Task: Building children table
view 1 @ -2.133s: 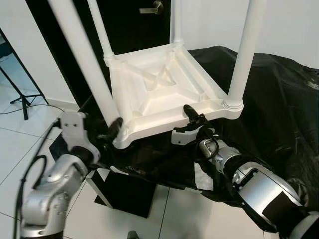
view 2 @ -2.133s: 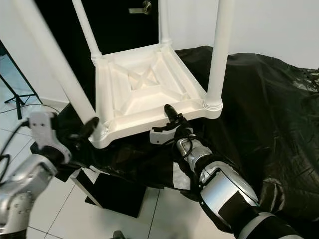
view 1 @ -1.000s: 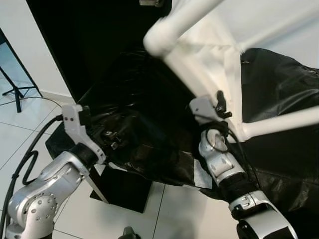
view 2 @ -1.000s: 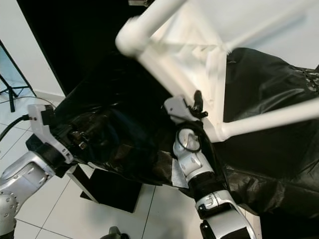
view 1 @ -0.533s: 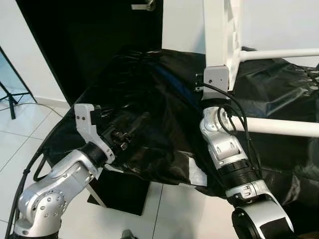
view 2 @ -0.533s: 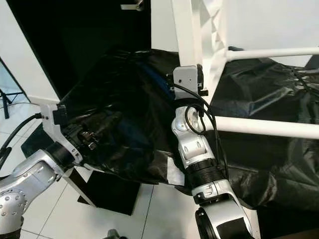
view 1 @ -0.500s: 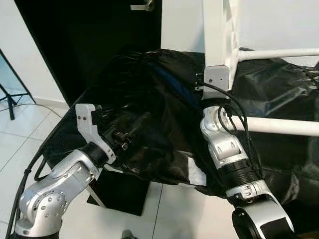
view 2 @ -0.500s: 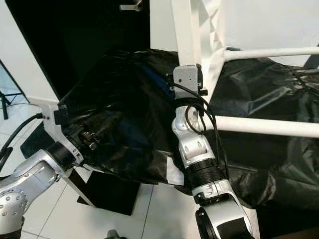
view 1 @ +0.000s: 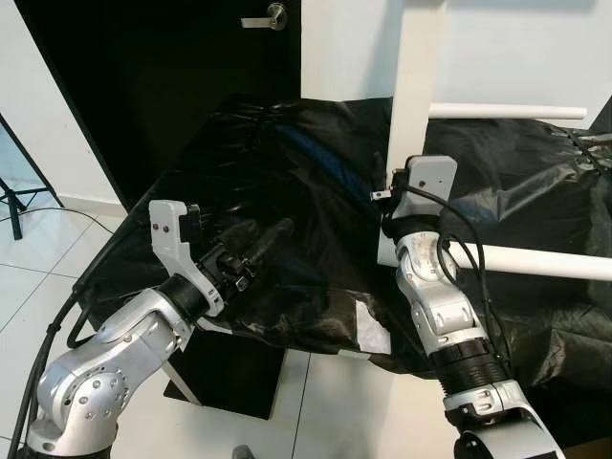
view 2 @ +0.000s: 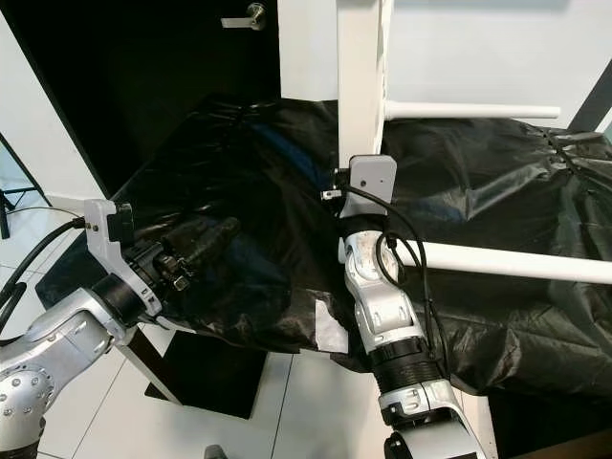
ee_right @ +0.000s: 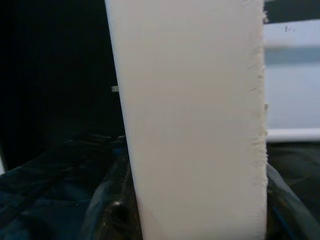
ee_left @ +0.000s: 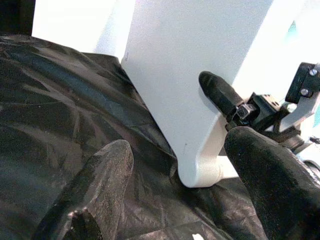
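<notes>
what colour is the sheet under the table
Black and glossy; the sheet under the white table shows best in the left eye view.

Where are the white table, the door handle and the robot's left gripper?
white table [view 2: 360, 86], right eye view: flat edge of its upright top.
door handle [view 1: 265, 17], left eye view: on the lever.
left gripper [view 2: 203, 239], right eye view: between its black fingertips.

black plastic sheet, dark door with handle, white floor tiles.
</notes>
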Robot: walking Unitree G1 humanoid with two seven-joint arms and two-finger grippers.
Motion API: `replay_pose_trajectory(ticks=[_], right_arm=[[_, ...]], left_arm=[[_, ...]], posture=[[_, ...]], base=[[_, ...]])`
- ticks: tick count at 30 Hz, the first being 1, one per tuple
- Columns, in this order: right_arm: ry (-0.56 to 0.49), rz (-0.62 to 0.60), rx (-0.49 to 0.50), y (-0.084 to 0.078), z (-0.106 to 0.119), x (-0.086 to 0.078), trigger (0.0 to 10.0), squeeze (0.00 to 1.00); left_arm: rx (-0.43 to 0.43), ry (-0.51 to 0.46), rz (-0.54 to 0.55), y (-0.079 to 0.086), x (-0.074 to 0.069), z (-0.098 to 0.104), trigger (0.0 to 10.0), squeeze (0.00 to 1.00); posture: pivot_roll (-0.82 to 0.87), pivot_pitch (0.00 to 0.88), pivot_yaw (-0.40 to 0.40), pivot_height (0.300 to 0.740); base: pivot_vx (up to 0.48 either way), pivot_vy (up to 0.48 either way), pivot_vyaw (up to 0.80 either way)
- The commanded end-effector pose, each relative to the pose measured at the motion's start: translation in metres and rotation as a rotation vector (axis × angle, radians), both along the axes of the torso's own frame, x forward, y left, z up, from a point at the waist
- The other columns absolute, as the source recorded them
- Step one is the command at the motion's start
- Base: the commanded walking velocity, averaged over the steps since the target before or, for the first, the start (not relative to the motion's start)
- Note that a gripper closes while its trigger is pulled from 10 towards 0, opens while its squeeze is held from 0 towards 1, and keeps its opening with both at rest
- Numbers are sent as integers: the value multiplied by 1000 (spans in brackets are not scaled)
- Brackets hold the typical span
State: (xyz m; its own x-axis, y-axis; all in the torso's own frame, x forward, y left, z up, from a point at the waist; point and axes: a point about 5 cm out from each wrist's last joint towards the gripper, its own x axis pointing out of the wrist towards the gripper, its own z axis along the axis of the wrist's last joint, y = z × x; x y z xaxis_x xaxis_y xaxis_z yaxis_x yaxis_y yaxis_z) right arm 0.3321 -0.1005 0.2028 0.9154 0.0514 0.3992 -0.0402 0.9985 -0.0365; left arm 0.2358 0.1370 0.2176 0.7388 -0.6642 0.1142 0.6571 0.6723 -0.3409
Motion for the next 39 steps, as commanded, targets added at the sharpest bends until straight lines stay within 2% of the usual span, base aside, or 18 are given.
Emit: replay_pose_trajectory(ticks=[1,3,8,12,16,18,19,20,22,23,26,34,35,37,38,39], right_arm=[[-12,50,46,3,-4,-4,10000,0],[30,50,76,-3,-23,-7,10000,0],[87,38,121,-8,-44,-14,10000,0],[106,23,132,-10,-49,-15,10000,0],[119,-44,93,-16,-57,-18,10000,0],[127,-140,63,-25,-64,-23,10000,0],[141,-189,51,-29,-69,-25,10000,106],[148,-231,56,-33,-74,-27,10000,329],[148,-231,56,-33,-74,-27,10000,329],[160,-247,50,-35,-79,-28,10000,1000],[189,-297,64,-37,-88,-30,10000,1000],[182,-355,57,-37,-89,-31,10000,1000],[165,-382,55,-38,-87,-32,10000,631],[165,-382,55,-38,-87,-32,10000,631],[147,-399,54,-37,-84,-32,10000,0],[147,-399,54,-37,-84,-32,10000,0]], left_arm=[[-40,-113,-276,-10,-13,7,10000,0],[-34,-114,-280,-10,-13,7,10000,0],[-29,-113,-283,-10,-13,8,10000,0],[-26,-111,-283,-9,-13,8,10000,0],[-19,-114,-284,-9,-13,9,10000,0],[-14,-117,-286,-8,-13,10,10000,0],[-13,-118,-289,-7,-13,10,10000,0],[-11,-117,-291,-7,-13,11,10000,0],[-11,-117,-291,-7,-13,11,10000,0],[-7,-118,-293,-7,-13,11,10000,0],[-2,-118,-298,-7,-13,13,10000,0],[4,-115,-298,-6,-14,15,10000,0],[7,-112,-296,-5,-15,15,10000,0],[7,-112,-296,-5,-15,15,10000,0],[12,-109,-297,-4,-15,14,10000,0],[12,-109,-297,-4,-15,14,10000,0]], posture=[[-26,0,-11,740],[-20,0,-8,740],[-13,0,0,740],[-12,1,1,740],[-8,3,8,740],[-8,10,17,740],[-6,12,23,740],[-6,12,23,740],[-6,12,23,740],[-1,16,25,740],[10,22,31,740],[18,25,34,740],[20,27,37,740],[20,27,37,740],[19,26,40,740],[19,26,40,740]], base=[[0,0,0],[0,0,0],[0,0,0],[0,0,0],[0,0,0],[0,0,0],[0,0,0],[0,0,0],[0,0,0],[0,0,0],[0,0,0],[0,0,0],[0,0,0],[0,0,0],[0,0,0],[0,0,0]])
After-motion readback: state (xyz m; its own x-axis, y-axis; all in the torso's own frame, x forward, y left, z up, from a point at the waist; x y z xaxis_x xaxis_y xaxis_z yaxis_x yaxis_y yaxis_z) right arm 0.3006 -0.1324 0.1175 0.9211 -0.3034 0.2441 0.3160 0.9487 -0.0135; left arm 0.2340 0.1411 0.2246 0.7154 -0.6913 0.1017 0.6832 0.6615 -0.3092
